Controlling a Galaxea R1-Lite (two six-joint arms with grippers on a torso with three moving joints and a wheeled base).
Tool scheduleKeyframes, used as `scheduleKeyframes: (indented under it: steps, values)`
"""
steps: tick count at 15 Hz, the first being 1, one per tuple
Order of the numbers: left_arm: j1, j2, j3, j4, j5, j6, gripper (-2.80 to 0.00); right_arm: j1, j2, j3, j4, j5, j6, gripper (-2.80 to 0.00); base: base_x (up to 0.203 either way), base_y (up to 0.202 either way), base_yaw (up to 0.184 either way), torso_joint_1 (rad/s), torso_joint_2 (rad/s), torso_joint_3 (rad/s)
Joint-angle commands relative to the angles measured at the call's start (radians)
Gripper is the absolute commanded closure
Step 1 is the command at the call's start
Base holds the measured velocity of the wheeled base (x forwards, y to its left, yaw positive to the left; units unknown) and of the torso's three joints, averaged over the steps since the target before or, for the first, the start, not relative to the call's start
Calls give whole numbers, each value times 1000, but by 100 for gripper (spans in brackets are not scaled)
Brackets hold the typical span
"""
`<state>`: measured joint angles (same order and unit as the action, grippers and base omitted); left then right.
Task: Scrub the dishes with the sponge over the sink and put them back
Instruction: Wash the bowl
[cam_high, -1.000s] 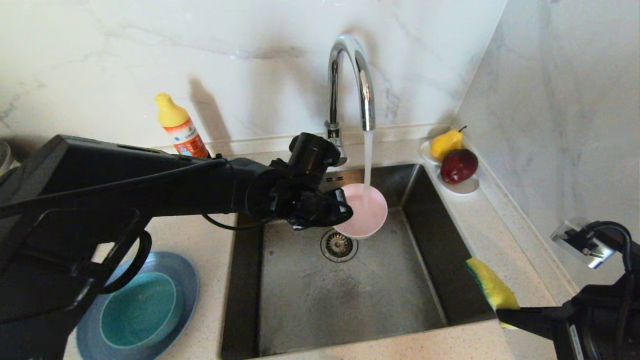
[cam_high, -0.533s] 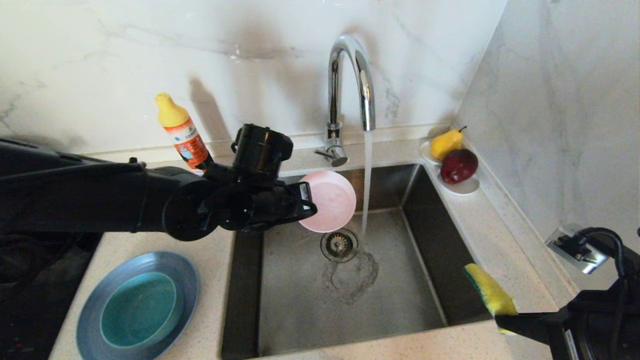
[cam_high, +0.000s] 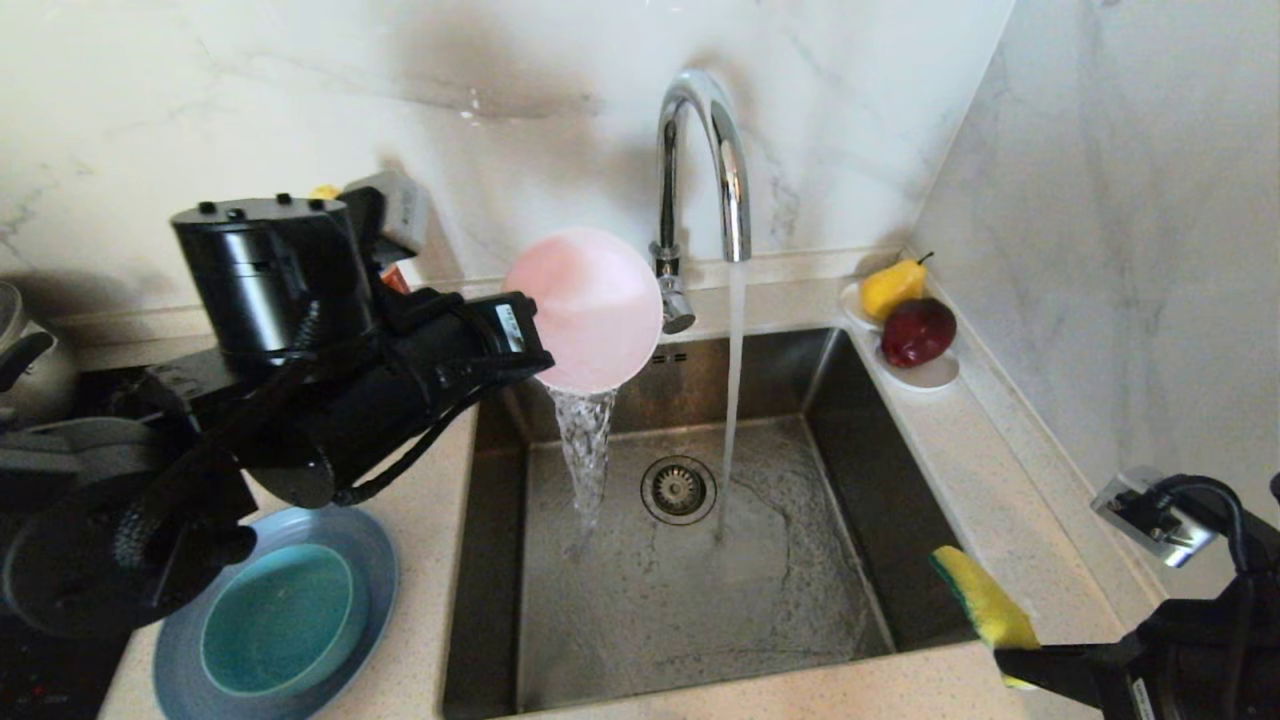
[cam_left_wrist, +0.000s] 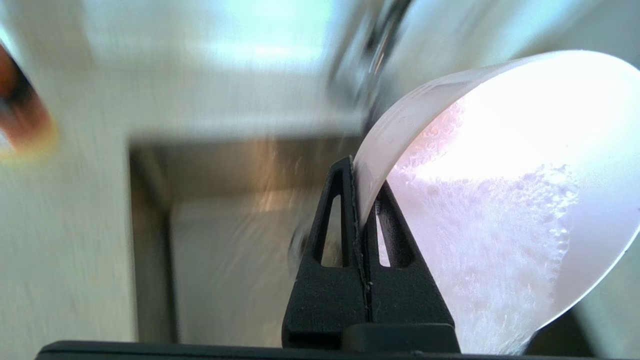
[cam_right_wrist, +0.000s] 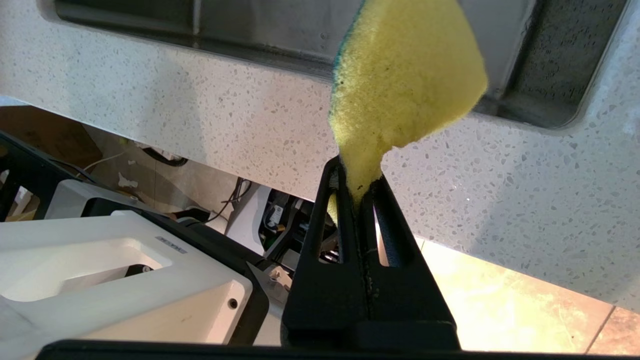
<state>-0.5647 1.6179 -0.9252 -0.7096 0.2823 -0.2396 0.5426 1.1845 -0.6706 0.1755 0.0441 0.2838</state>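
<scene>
Left gripper (cam_high: 530, 345) pinches the pink bowl (cam_high: 590, 305) by its rim; keep it tipped over the sink (cam_high: 700, 590) until drained. Right gripper (cam_right_wrist: 361, 192) pinches the sponge (cam_right_wrist: 400, 85).

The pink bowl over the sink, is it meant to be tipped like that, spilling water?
Nothing is damaged. The left gripper holds the pink bowl by its rim, tipped, so water pours into the sink. The tap runs beside it, hitting nothing.

Bowl (cam_high: 275, 620) on plate (cam_high: 372, 560), left of sink (cam_high: 880, 500); tap (cam_high: 700, 150) behind.
</scene>
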Motion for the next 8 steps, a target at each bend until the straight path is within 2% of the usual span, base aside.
scheduleKeyframes:
  steps: [1,3,6,8]
  values:
    - [0,-82,43,-81,0,45,0,0,4,0,1,2,1,0,0,0,0,0,0,0]
    - [0,-98,57,-130,-2,86,0,0,17,0,1,2,1,0,0,0,0,0,0,0]
    - [0,-116,66,-228,-4,89,0,0,26,0,-28,3,1,0,0,0,0,0,0,0]
    - [0,-126,92,-306,-40,89,0,0,30,0,-34,3,0,0,0,0,0,0,0,0]
